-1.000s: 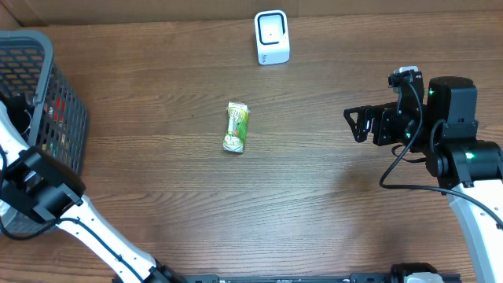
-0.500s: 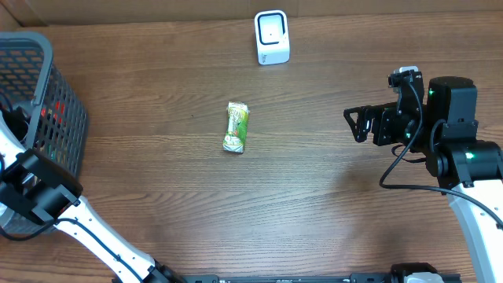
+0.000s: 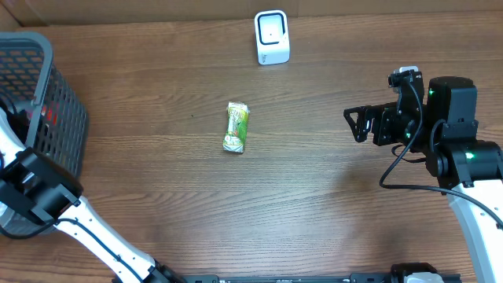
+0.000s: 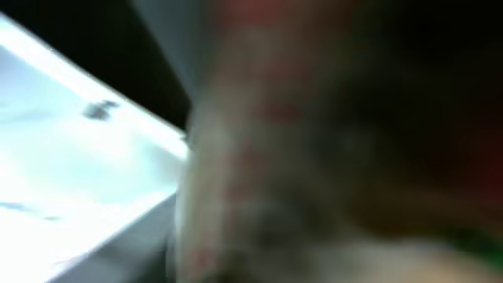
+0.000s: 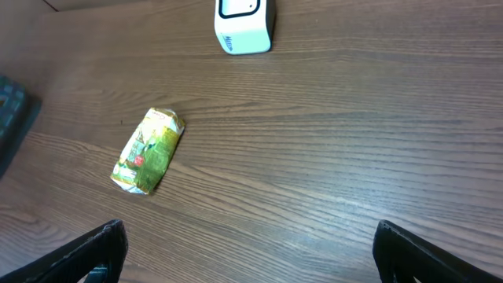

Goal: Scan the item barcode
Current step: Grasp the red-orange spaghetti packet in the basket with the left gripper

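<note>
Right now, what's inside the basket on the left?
Through the basket mesh, something red shows, and the left arm appears to reach in. The mesh and arm cover the rest, and the left wrist view is too blurred to name any item.

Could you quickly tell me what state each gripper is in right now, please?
Left gripper: at the basket, its view blurred; cannot be told.
Right gripper: open, holding nothing.

Wooden table [image 3: 314, 196] bears green packet [image 3: 236, 126], white scanner [image 3: 272, 37] and basket [image 3: 69, 118].
</note>
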Action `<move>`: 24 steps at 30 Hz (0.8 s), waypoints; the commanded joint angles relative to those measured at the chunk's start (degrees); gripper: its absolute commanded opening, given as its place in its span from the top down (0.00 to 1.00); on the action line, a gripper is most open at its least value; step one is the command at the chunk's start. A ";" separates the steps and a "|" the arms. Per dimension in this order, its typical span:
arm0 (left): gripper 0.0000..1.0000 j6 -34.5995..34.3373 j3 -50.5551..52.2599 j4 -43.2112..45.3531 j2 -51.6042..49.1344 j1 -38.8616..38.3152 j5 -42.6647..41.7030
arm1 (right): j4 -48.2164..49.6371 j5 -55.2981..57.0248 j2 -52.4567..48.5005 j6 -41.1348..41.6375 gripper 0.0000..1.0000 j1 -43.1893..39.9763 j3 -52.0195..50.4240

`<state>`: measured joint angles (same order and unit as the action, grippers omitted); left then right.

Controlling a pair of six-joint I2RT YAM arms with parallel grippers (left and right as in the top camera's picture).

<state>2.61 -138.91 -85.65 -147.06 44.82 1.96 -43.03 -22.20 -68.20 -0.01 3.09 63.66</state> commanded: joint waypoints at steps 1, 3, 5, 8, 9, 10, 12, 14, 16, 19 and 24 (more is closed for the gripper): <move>0.96 -3.91 1.31 -2.97 -2.05 0.09 -1.55 | 0.92 0.26 0.09 0.02 0.00 0.11 1.29; 0.96 -3.98 -0.44 -4.52 -1.64 0.26 -1.62 | 1.14 0.26 0.09 0.02 0.00 0.11 1.29; 0.96 -4.15 -3.02 -6.14 -0.87 0.26 -1.64 | 1.33 0.26 0.09 0.04 0.00 0.11 1.29; 0.96 -4.46 -8.66 -9.01 0.57 0.26 -2.21 | 1.42 0.26 0.09 0.04 0.00 0.11 1.29; 0.96 -4.59 -10.80 -10.01 1.16 0.26 -2.51 | 1.44 0.24 0.09 0.04 0.00 0.11 1.29; 0.96 -4.59 -13.14 -10.97 1.95 0.26 -3.15 | 1.49 0.26 0.09 0.04 0.00 0.11 1.29; 0.96 -4.57 -16.31 -11.19 3.93 0.26 -4.26 | 1.60 0.24 0.09 0.04 0.00 0.11 1.29; 0.96 -4.59 -17.77 -11.17 7.32 0.15 -5.18 | 1.60 0.24 0.09 0.04 0.00 0.11 1.29; 0.96 -4.59 -18.67 -11.17 11.06 0.04 -5.18 | 1.57 0.22 0.09 0.04 0.00 0.11 1.29; 0.96 -5.49 -19.52 -11.15 16.24 0.04 -5.20 | 1.60 0.22 0.09 0.04 0.00 0.11 1.29; 0.96 -5.66 -19.52 -9.90 24.33 0.04 -5.18 | 1.92 0.22 0.09 0.04 0.00 0.11 1.29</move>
<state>-0.78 -155.17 -96.09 -132.86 45.36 -1.30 -41.58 -22.24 -68.20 -0.01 3.09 63.66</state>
